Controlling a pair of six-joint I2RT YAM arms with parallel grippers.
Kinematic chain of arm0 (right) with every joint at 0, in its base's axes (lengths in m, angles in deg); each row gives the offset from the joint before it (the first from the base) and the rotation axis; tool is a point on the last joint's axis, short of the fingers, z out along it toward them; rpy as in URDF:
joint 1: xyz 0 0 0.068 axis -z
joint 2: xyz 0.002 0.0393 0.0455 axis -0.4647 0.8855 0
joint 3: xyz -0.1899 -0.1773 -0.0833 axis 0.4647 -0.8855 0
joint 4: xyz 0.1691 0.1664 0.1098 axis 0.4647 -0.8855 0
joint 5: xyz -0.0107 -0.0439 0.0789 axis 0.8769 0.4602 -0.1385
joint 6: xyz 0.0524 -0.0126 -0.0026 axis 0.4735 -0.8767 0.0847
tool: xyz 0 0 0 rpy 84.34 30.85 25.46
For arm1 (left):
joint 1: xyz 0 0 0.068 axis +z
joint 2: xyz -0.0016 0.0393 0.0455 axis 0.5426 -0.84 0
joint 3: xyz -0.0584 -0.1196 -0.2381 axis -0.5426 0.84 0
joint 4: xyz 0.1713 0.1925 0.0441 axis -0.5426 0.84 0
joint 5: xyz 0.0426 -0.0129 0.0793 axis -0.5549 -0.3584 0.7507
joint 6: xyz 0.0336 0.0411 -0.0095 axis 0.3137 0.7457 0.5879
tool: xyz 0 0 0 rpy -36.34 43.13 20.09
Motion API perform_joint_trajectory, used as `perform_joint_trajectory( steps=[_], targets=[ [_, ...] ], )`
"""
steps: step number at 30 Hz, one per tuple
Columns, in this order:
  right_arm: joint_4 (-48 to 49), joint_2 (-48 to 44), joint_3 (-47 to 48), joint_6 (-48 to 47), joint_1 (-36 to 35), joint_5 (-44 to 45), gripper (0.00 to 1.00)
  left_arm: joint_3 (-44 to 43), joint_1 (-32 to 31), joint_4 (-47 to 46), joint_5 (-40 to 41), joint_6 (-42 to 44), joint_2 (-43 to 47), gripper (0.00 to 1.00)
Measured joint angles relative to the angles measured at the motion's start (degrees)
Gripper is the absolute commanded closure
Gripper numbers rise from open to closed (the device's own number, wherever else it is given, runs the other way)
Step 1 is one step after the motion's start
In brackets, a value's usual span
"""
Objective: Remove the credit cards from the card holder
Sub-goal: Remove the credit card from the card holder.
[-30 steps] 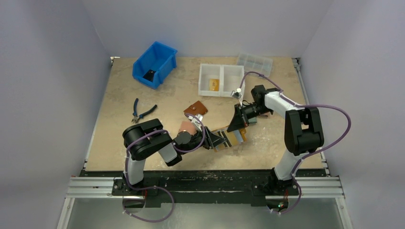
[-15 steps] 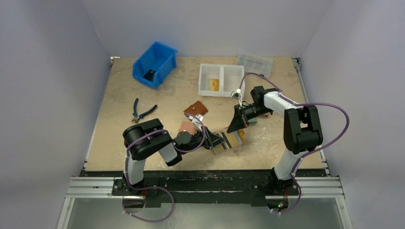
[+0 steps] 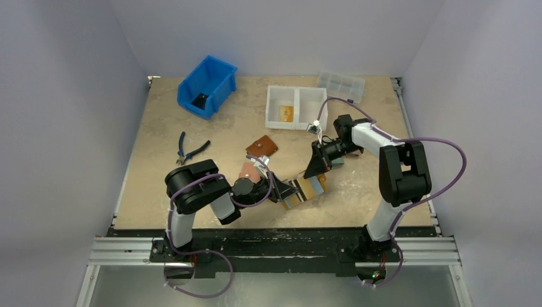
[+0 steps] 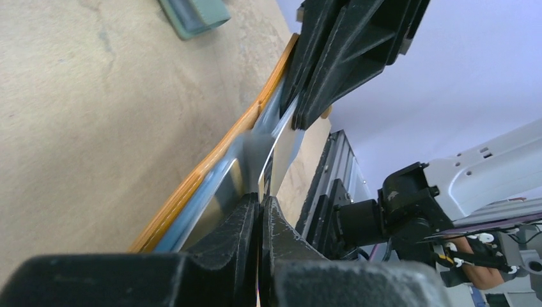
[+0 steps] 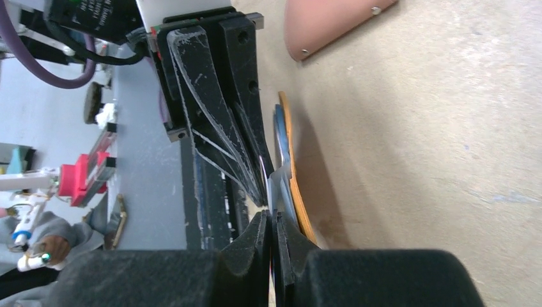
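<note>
The mustard-orange card holder (image 3: 313,187) is held open above the table between both arms. My left gripper (image 3: 289,190) is shut on a thin pale sheet at its near-left end, seen edge-on in the left wrist view (image 4: 261,201) beside the orange cover (image 4: 211,160) and bluish sleeves. My right gripper (image 3: 313,171) is shut on a thin edge at the far end, close to the cover (image 5: 295,185) in the right wrist view (image 5: 271,217). Whether that edge is a credit card or a sleeve is hard to tell. The two grippers' tips nearly meet.
A pink wallet (image 3: 249,171) lies under the left wrist and a brown wallet (image 3: 263,146) just beyond it. A small green item (image 3: 337,162) sits by the right gripper. Pliers (image 3: 190,150), a blue bin (image 3: 208,86), a white two-part tray (image 3: 313,118) and a clear box (image 3: 340,83) lie farther back.
The card holder and my left gripper have shifted slightly left and toward the near edge. The right gripper has stayed almost in place. The left has closed; the right stays shut.
</note>
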Motion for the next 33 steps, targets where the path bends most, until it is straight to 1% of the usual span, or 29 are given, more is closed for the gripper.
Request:
perform_joint_trajectory(
  steps=[7,17,18,21,24,25,27,30,33],
  targets=[
    [4.5,0.0,0.0,4.3,0.2,5.1,0.92,0.7,2.0,0.1,-1.2,-1.6,-2.8,1.00],
    [11.2,0.0,-1.6,11.4,0.3,12.3,0.89,3.5,3.6,0.4,-2.6,-3.3,-3.8,1.00],
    [11.7,0.0,-1.7,11.8,0.3,13.1,0.87,3.7,3.7,0.4,-2.7,-3.4,-3.8,1.00],
    [13.1,0.0,-1.9,13.2,0.3,15.6,0.77,4.0,3.8,0.4,-3.0,-3.4,-3.4,1.00],
    [14.5,-0.3,-2.4,13.9,0.3,18.6,0.65,4.5,3.9,0.4,-3.6,-3.2,-1.7,1.00],
    [14.7,-0.7,-2.5,14.2,0.3,19.5,0.59,4.6,4.0,0.4,-3.8,-3.1,-1.1,1.00],
    [15.8,-2.4,-3.2,14.2,0.3,21.7,0.53,4.9,4.0,0.5,-4.4,-2.4,0.7,1.00],
    [16.5,-6.6,-3.8,13.9,0.3,24.0,0.46,5.1,4.0,0.6,-5.2,-0.7,4.6,1.00],
    [17.2,-11.3,-3.9,12.7,0.3,24.3,0.43,5.2,4.0,3.2,-5.7,2.2,10.6,1.00]
  ],
)
